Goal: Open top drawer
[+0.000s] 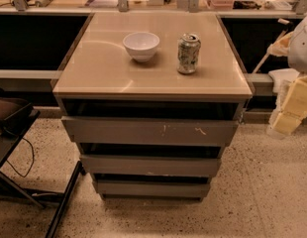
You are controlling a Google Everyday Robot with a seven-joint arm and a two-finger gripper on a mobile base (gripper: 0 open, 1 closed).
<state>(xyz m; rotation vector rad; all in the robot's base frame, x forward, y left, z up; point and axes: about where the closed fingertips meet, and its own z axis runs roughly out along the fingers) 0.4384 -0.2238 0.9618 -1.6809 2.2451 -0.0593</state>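
Gripper (288, 114) at right edge, top drawer (148, 131), can (188, 53) label unreadable

The cream-coloured hand (291, 108) hangs at the far right edge of view, beneath the pale rounded arm (303, 48).

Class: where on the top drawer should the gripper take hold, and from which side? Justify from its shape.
On the top drawer, grip the upper edge near the middle, from the front: its face is flat and handleless, but a dark gap under the tabletop leaves that lip exposed. The gripper is off at the view's right edge.
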